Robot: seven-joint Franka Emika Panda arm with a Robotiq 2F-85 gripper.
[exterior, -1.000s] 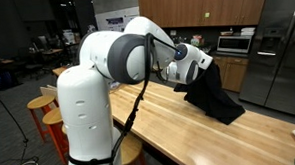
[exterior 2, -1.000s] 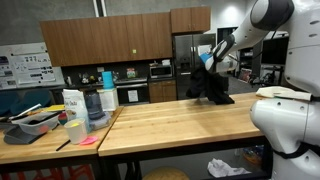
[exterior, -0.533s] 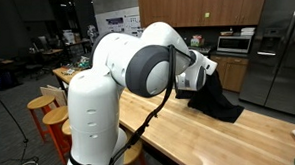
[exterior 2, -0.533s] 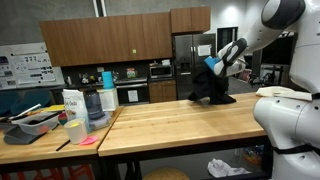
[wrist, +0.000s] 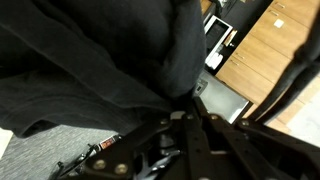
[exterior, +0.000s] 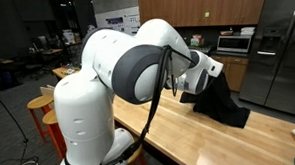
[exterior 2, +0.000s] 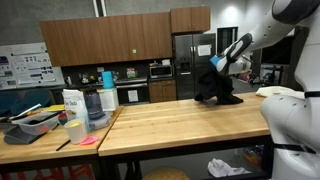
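No writing can be read. The wall posters, well away from the pincer, carry print too small to make out, as does the white carton on the tabletop.

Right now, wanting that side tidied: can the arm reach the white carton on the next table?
Probably not: its fingers are shut on the black cloth, and the white carton stands far off on the next table.

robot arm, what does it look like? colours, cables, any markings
The arm has glossy white rounded shells, with a large dark grey round cap at one joint. A black cable hangs loosely along it. The gripper is black linkage. No markings legible.
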